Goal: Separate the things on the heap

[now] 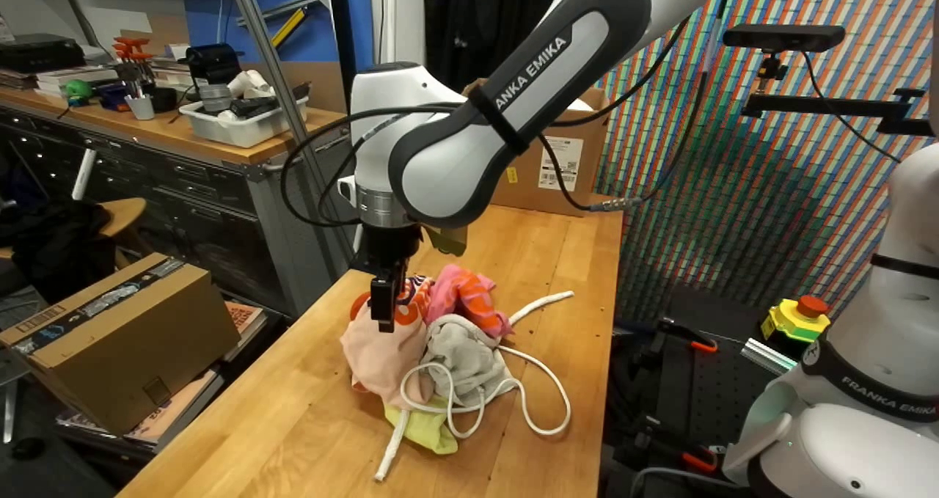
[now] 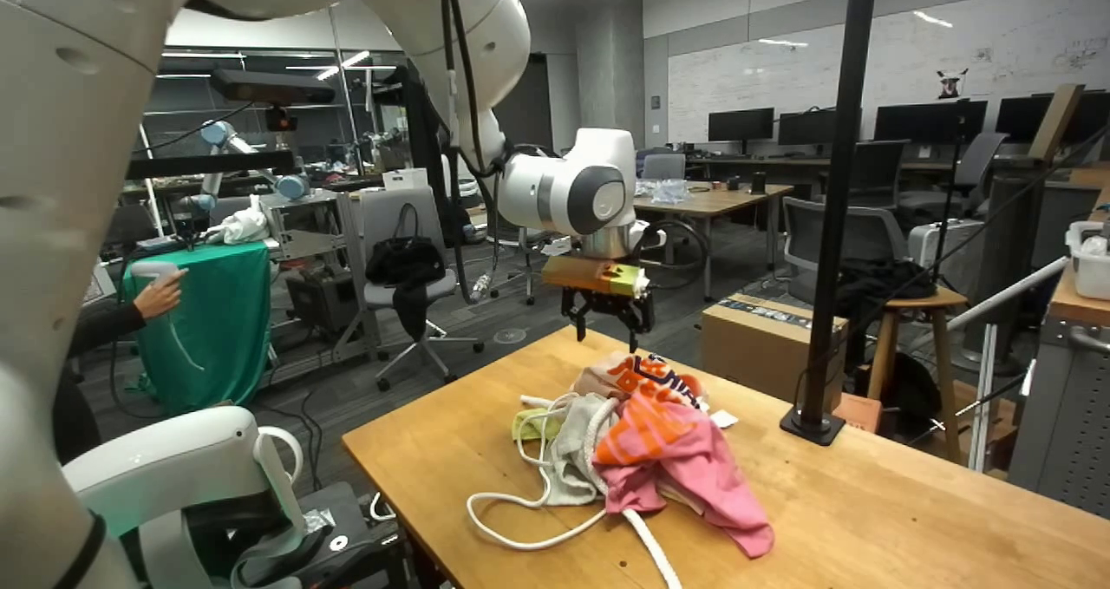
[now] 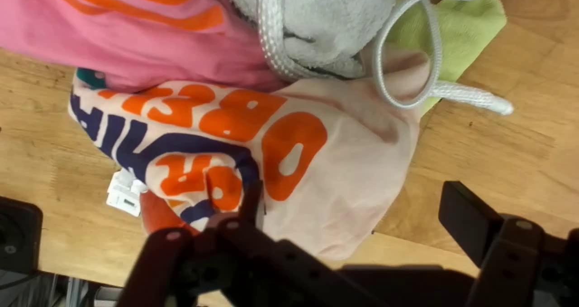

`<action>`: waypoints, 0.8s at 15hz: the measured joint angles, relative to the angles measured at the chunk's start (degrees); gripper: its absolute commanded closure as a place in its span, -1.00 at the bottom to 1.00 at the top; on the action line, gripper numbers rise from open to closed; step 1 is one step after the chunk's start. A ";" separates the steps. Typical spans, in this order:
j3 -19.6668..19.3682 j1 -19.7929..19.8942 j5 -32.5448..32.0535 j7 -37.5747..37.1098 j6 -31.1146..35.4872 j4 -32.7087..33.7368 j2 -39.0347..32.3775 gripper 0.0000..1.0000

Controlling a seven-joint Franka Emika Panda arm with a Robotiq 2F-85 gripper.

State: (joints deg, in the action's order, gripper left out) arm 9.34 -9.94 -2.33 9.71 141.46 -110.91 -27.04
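Beneath the widely spread claw (image 2: pixel 607 339), on the desk (image 2: pixel 867 502), lies the heap (image 2: pixel 637 450), its peach cloth (image 3: pixel 330 171) nearest the claw, though whether they touch is hard to tell, and the wrist view cuts off the pink cloth (image 3: pixel 181 49) and grey cloth (image 3: pixel 334 17).

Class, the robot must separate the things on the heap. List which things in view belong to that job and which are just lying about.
Belongs to the job:
gripper
orange-printed pink cloth
lettered peach cloth
grey cloth
yellow-green cloth
white rope
red piece, partly hidden

Just lying about:
taped cardboard box
labelled cardboard box
white tub
black bag
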 measured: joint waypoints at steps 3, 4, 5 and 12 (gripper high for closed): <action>-1.15 -0.33 -3.02 -1.17 3.25 0.04 -2.71 -1.00; -1.72 -0.60 -4.29 -1.82 3.99 0.04 -3.54 -1.00; -2.30 -0.93 -5.46 -2.39 4.43 0.07 -4.24 -1.00; -5.85 -4.08 -11.61 -7.22 6.39 0.23 -7.22 -0.17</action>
State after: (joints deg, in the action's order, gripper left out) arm 3.49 -14.02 -13.94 2.50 147.85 -110.68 -34.27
